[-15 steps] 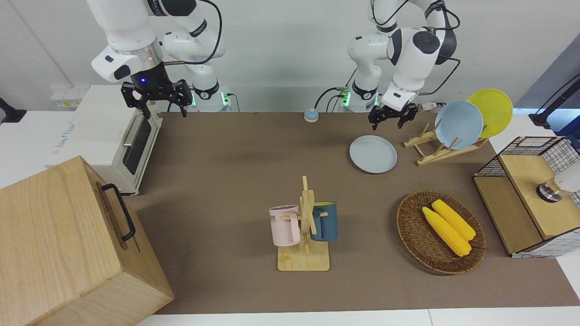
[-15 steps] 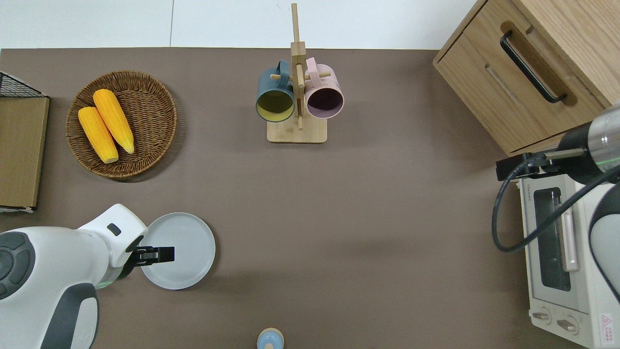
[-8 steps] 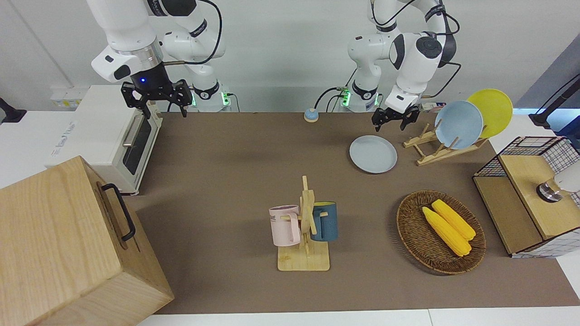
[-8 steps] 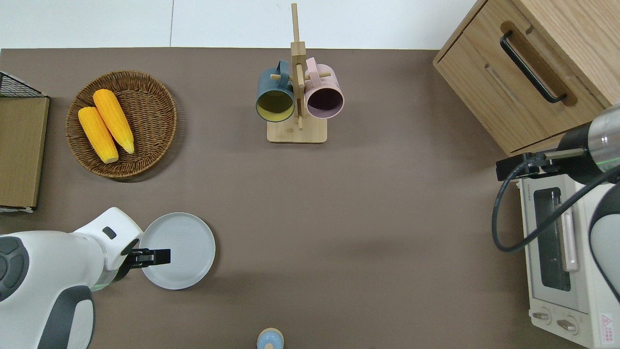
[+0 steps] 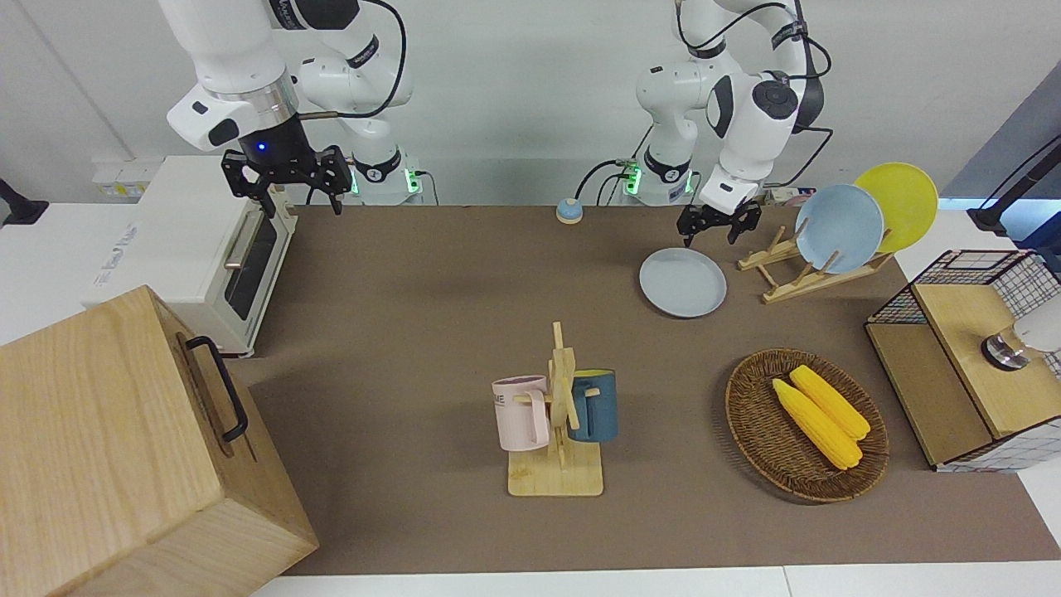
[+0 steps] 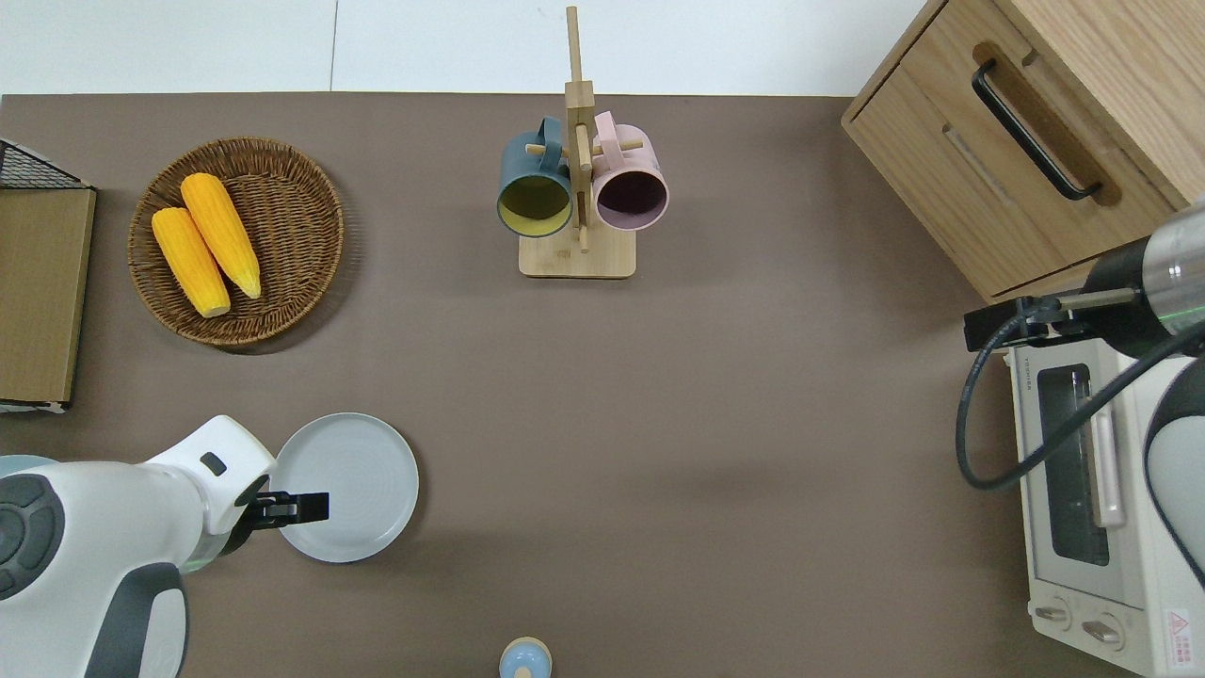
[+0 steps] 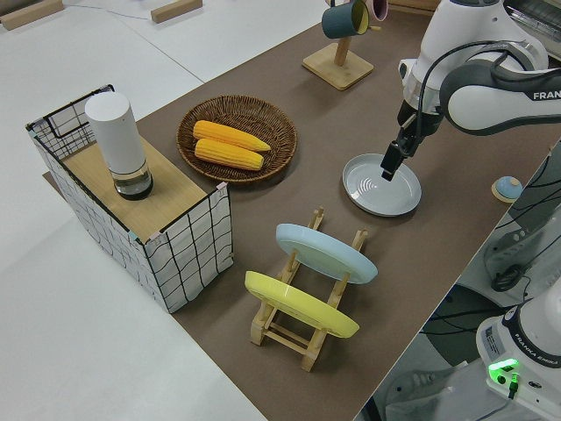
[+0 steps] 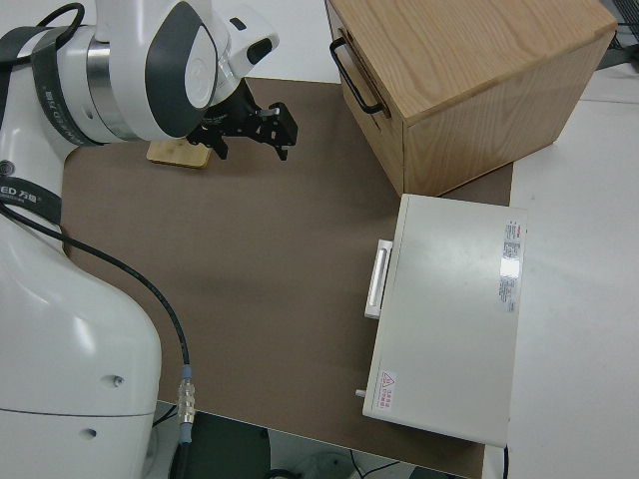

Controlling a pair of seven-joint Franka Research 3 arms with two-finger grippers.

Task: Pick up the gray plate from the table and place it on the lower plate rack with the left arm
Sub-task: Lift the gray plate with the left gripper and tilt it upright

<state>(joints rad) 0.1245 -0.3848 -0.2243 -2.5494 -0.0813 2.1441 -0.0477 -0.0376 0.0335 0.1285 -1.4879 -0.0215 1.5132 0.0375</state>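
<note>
Left gripper point(image 6: 315, 506), fingers apart, holding nothing, over the gray plate point(image 6: 356, 480) near its rim. Plate flat on the table point(image 6: 659, 424), just beside the lower plate rack point(image 5: 783, 265) with light blue plate point(image 5: 839, 227) and yellow plate point(image 5: 903, 195). Right arm parked.

A brown-covered surface point(image 5: 414, 332) carries, toward the left arm's end, the gray plate point(image 6: 346, 487) lying flat, with the lower plate rack point(image 5: 796, 269) just beside it, a wicker basket point(image 5: 758, 431) farther from the robots, and a wire-sided box point(image 5: 953, 406) at the end. A wooden mug stand point(image 6: 576, 254) is set near the middle at the farther edge, and a small blue knob-like object point(image 6: 524, 657) at the nearer edge. Toward the right arm's end, a wooden cabinet point(image 5: 124, 448) and a white toaster oven point(image 5: 199, 249) are placed at the edge of the brown covering.
</note>
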